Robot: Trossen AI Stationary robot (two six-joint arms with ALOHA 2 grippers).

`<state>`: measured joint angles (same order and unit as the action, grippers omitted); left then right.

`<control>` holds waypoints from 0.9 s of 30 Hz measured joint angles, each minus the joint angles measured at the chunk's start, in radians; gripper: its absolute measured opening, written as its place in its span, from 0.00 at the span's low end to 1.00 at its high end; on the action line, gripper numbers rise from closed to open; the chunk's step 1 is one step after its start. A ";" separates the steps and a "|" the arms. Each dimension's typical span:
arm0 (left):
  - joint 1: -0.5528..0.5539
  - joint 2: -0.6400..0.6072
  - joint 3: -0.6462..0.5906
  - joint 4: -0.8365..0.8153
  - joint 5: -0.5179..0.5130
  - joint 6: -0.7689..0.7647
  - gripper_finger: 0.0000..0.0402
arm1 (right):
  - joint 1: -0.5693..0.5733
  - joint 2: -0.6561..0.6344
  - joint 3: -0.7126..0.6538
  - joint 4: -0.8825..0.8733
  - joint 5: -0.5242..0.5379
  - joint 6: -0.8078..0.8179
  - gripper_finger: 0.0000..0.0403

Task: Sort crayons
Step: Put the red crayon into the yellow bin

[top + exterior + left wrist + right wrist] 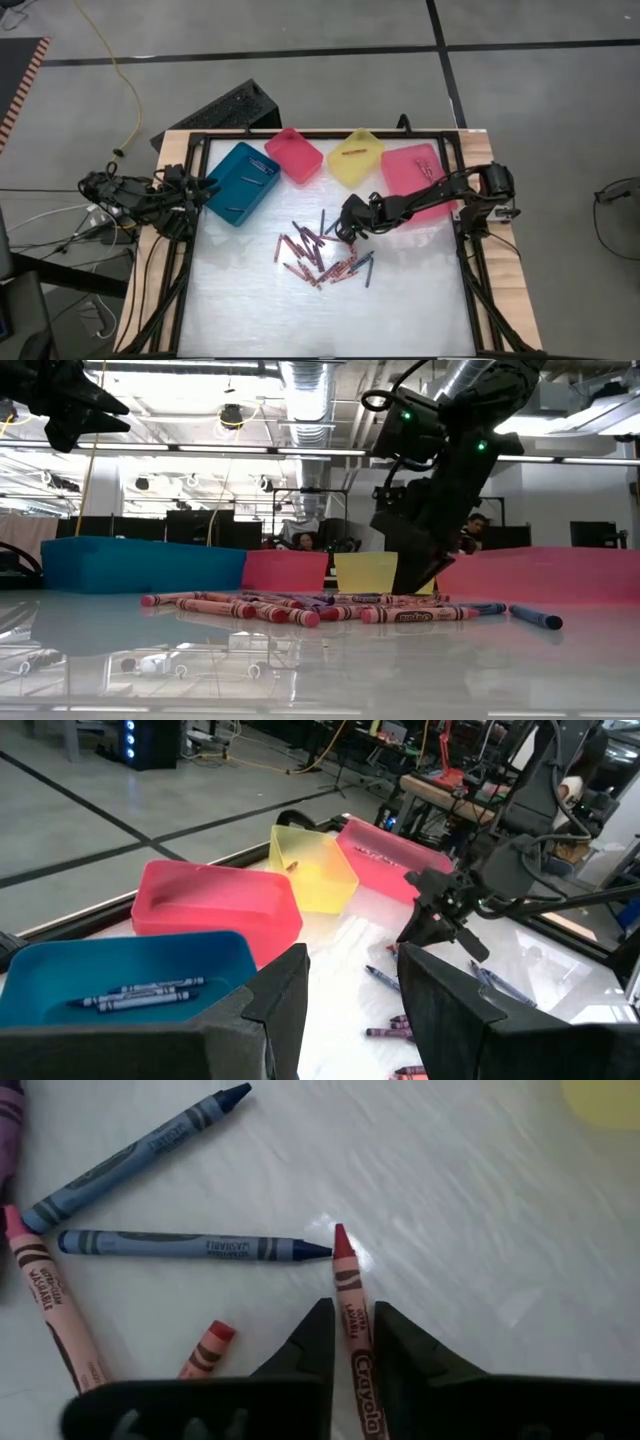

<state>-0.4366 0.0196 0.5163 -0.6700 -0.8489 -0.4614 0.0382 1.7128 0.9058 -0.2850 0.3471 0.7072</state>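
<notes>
Right gripper is down at the crayon pile mid-table, fingers straddling a red crayon (tip pointing forward). Left gripper hovers, jaws apart, above the teal bin.

I see R gripper low at table centre, fingers pinched narrow; L gripper parked at L edge, fingers apart.

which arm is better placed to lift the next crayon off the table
Right. Its end effector is down at the crayon pile, fingers straddling a red crayon. The left end effector hangs back over the teal bin.
</notes>
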 joint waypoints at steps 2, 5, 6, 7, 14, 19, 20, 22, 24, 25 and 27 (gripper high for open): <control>0.000 0.000 0.000 0.001 0.000 0.000 0.36 | 0.000 -0.002 0.000 -0.004 -0.001 0.002 0.12; 0.000 0.000 0.000 0.001 0.000 0.000 0.36 | 0.000 -0.002 0.000 -0.011 -0.002 0.017 0.03; 0.000 0.000 0.000 0.000 0.000 0.000 0.36 | 0.000 -0.002 0.000 -0.012 -0.002 0.021 0.02; 0.000 0.000 0.000 0.000 0.000 0.000 0.36 | 0.001 -0.002 0.000 -0.012 -0.002 0.025 0.02; 0.000 0.000 0.000 0.000 0.000 0.000 0.36 | 0.012 -0.016 0.024 -0.034 -0.010 0.004 0.01; 0.000 0.000 0.000 0.001 0.000 0.000 0.36 | 0.006 -0.082 0.059 -0.025 -0.007 -0.072 0.00; 0.000 0.000 0.000 0.001 0.000 0.000 0.36 | 0.002 -0.097 0.062 -0.028 -0.002 -0.085 0.00; 0.000 0.000 0.000 0.000 0.000 0.000 0.36 | -0.009 -0.130 0.065 -0.030 0.004 -0.113 0.00; 0.000 0.000 0.000 0.001 0.000 0.000 0.36 | -0.021 -0.172 0.071 -0.026 0.013 -0.140 0.00; 0.000 0.000 0.000 0.000 0.000 0.000 0.36 | -0.030 -0.194 0.074 -0.021 0.014 -0.153 0.00; 0.000 0.000 0.000 0.001 0.000 0.000 0.36 | -0.046 -0.228 0.075 -0.012 0.015 -0.164 0.00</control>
<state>-0.4366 0.0196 0.5163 -0.6693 -0.8494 -0.4610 -0.0082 1.4844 0.9806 -0.2970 0.3617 0.5434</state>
